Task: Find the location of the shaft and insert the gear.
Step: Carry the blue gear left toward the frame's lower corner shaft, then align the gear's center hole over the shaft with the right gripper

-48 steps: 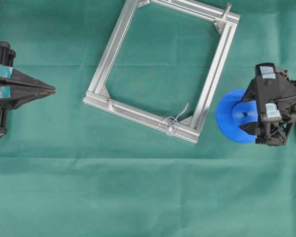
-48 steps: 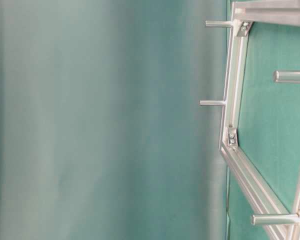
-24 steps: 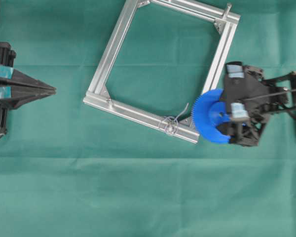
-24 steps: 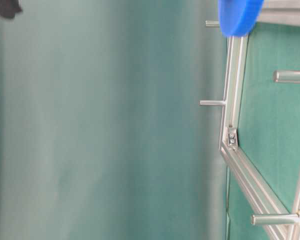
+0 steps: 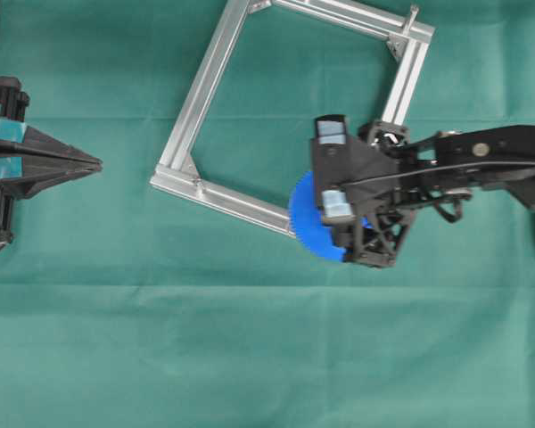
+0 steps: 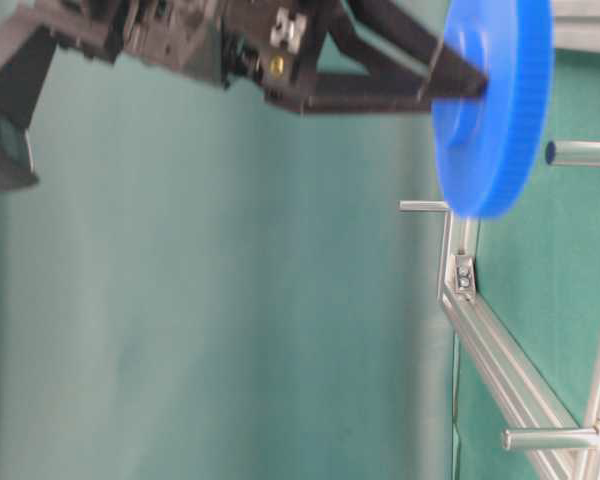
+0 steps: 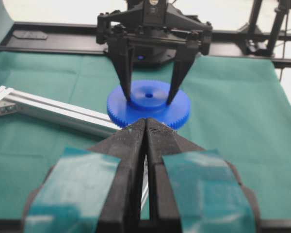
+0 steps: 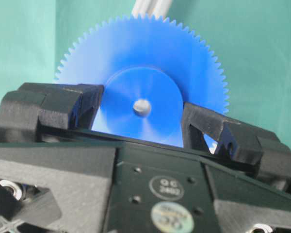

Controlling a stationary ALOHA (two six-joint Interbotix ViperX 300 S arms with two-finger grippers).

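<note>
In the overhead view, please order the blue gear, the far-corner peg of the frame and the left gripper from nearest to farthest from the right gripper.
1. Blue gear: held in the right gripper.
2. Peg: top right frame corner.
3. Left gripper: far left edge.

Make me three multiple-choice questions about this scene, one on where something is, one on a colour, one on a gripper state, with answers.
1. Where is the gear?
A. over the frame's near-right corner
B. beside the left gripper
C. flat on the cloth outside the frame

2. What colour is the gear?
A. red
B. blue
C. grey

3. How does the right gripper stand?
A. open and empty
B. shut on the gear's hub
C. shut on a frame bar

Answers:
1 A: the overhead view shows it above that corner of the frame.
2 B: it is bright blue in every view.
3 B: the left wrist view shows its fingers on either side of the raised hub; the left gripper is shut, far off.
</note>
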